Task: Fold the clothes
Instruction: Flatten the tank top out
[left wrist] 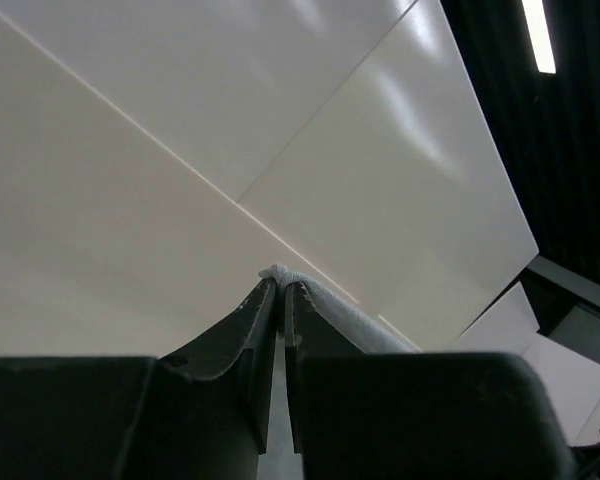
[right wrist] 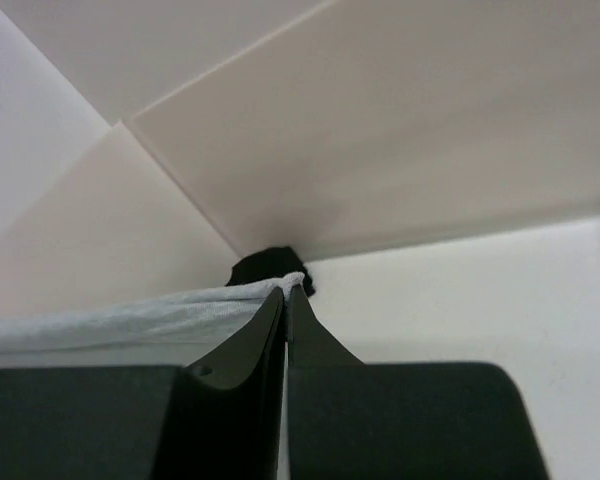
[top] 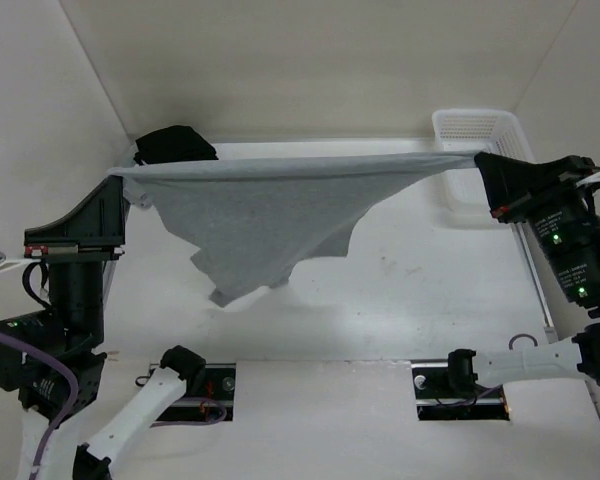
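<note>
Two closed tools pinch the plain mid-grey soft knit garment [top: 265, 212] taut: left tool [top: 117, 179] at one corner, right tool [top: 479, 160] at the other, above the white tabletop [top: 420, 295].

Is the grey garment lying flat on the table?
No, the grey garment hangs stretched between the left gripper and the right gripper, each shut on one corner.

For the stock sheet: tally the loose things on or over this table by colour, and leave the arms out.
Grey: 1, the grey garment, held taut in the air by the left gripper and the right gripper
Black: 1, the black cloth bundle, far left corner
White: 1, the white basket, far right
Total: 3
</note>
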You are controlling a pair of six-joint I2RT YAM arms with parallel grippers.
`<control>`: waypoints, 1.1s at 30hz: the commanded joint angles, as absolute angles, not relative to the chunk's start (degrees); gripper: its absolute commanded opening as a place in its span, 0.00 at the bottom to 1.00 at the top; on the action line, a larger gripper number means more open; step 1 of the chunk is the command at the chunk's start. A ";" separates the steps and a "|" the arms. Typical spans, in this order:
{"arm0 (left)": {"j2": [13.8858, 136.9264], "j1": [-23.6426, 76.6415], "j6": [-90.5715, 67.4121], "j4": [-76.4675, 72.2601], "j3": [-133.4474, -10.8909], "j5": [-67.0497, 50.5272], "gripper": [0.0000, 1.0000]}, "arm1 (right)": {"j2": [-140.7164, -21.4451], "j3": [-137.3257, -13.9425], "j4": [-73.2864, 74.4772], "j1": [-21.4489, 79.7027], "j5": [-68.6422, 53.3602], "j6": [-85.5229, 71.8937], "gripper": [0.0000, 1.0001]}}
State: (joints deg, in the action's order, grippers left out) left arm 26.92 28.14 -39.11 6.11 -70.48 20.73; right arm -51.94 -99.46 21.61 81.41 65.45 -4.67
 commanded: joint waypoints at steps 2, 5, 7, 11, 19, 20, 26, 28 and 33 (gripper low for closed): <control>33.84 26.32 -35.33 4.13 -71.02 24.08 0.04 | -55.10 -95.81 -2.98 81.34 66.27 22.67 0.03; 35.86 25.62 -34.72 3.25 -67.24 26.19 0.04 | -57.91 -92.12 -3.08 74.95 60.75 20.05 0.01; 41.46 22.12 -34.54 0.89 -63.30 28.12 0.04 | -61.50 -90.09 4.43 62.34 50.34 8.60 0.00; 50.25 15.35 -37.26 -1.84 -62.84 23.83 0.04 | -67.57 -92.10 13.26 42.45 29.05 -10.42 0.00; 77.50 1.72 -45.80 -3.17 -85.65 6.77 0.02 | -95.68 -128.43 23.27 24.05 13.10 -14.68 0.00; 78.30 1.54 -45.44 -2.99 -87.96 6.59 0.02 | -99.02 -135.37 25.90 23.17 12.23 -14.59 0.00; 80.86 -0.48 -42.80 -1.14 -99.66 4.93 0.02 | -106.44 -153.63 31.90 21.23 10.55 -14.59 0.00; 80.86 -0.66 -40.27 -1.06 -102.11 4.83 0.03 | -104.78 -152.76 32.25 20.44 10.02 -15.11 0.00; 80.34 -0.14 -38.41 -1.58 -102.66 5.01 0.03 | -96.96 -141.97 31.29 20.34 10.20 -15.20 0.00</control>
